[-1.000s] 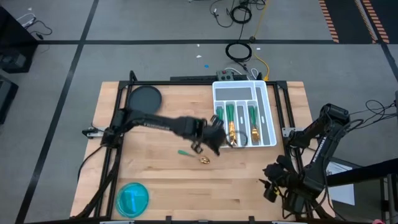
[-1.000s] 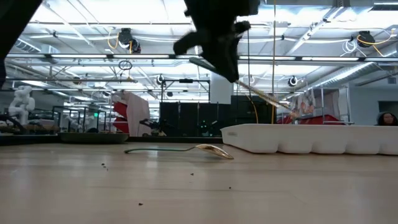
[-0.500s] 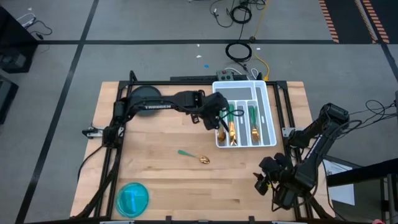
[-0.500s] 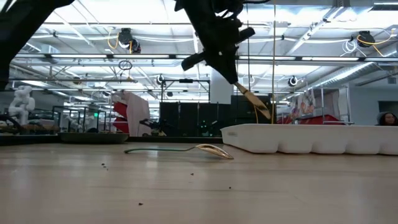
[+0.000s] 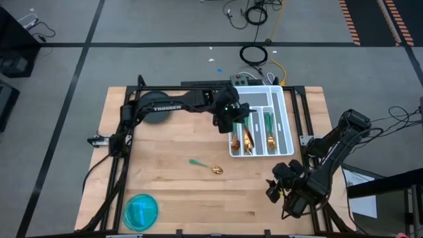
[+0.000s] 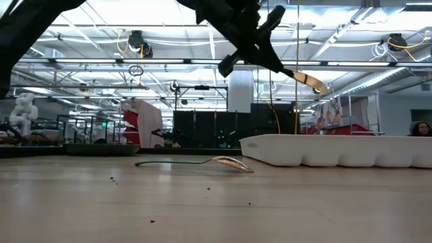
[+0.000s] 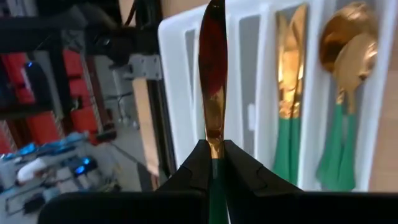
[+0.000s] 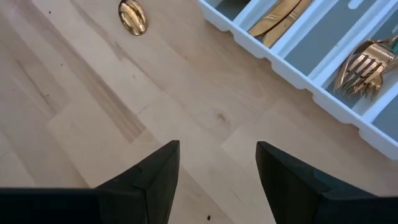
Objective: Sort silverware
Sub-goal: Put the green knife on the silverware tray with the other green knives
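My left gripper (image 5: pixel 234 118) hangs over the left side of the white compartment tray (image 5: pixel 281 106), shut on a knife (image 7: pixel 212 74) with a gold blade and a teal handle. In the low view the blade (image 6: pixel 307 77) juts out past the gripper (image 6: pixel 264 57), above the tray (image 6: pixel 337 150). One gold spoon with a teal handle (image 5: pixel 206 165) lies flat on the table near its middle. The tray holds knives (image 7: pixel 291 68), spoons (image 7: pixel 348 56) and forks (image 8: pixel 364 62). My right gripper (image 5: pixel 274 188) stands open above bare wood near the tray's near end. My left gripper pinches the knife's teal handle, close to where the blade begins (image 7: pixel 215 167), between its two fingers. The fingers come from the table's left, slanting down, and the knife runs on along them. The knife is lifted clear above the tray, its blade tip a little lower than its handle.
A blue round bowl (image 5: pixel 141 210) sits at the near left corner, and a dark round disc (image 5: pixel 153 106) at the far left. Cables and a box (image 5: pixel 241 80) lie just beyond the tray's far end. Bare wood lies between the spoon and the bowl.
My left gripper has carried the knife from the table's middle toward the far edge, over the tray's left side, and has rolled. The blade still slants gently down. My right gripper has drifted a little toward the table's left.
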Action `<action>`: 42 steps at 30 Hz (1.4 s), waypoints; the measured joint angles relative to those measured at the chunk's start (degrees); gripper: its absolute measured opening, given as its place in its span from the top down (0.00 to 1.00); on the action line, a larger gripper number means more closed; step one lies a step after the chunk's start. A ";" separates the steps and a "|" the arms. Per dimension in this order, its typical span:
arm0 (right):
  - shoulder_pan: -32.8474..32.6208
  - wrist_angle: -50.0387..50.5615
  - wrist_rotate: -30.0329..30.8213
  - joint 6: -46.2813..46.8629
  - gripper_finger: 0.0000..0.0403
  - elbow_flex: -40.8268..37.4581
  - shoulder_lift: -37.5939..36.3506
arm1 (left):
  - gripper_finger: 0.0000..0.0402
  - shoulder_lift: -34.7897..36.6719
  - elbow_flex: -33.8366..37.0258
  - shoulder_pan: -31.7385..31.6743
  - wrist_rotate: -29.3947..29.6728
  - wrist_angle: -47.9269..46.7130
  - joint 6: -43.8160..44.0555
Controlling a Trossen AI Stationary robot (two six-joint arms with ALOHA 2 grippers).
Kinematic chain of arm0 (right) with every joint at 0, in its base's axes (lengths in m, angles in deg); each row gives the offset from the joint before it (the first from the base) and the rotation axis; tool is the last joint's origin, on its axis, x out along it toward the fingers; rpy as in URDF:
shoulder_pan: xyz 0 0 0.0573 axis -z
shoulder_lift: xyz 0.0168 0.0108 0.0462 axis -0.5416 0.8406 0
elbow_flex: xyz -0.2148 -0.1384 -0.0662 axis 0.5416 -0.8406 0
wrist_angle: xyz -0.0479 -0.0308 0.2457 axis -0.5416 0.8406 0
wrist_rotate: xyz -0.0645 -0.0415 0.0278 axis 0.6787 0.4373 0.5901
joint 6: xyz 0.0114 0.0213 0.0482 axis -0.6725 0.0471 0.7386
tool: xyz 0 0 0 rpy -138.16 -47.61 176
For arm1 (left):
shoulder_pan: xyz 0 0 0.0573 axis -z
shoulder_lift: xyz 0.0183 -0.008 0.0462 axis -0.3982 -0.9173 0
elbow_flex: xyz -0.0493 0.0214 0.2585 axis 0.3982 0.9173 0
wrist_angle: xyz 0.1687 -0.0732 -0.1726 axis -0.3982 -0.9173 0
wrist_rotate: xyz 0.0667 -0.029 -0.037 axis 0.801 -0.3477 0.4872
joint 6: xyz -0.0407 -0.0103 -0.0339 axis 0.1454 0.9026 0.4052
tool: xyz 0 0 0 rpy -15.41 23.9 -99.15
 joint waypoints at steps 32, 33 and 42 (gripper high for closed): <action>15.38 11.15 1.95 -3.56 0.49 -0.05 -0.23 | 0.94 -6.62 0.00 -1.65 -13.38 -3.48 9.25; 17.01 11.32 2.73 -3.57 0.49 -0.07 -0.52 | 0.94 -6.61 0.00 -1.63 -13.38 -4.80 9.24; 27.32 -8.87 2.75 -7.89 0.49 -11.80 -16.78 | 0.94 -5.77 0.02 -0.78 -13.16 -7.89 9.28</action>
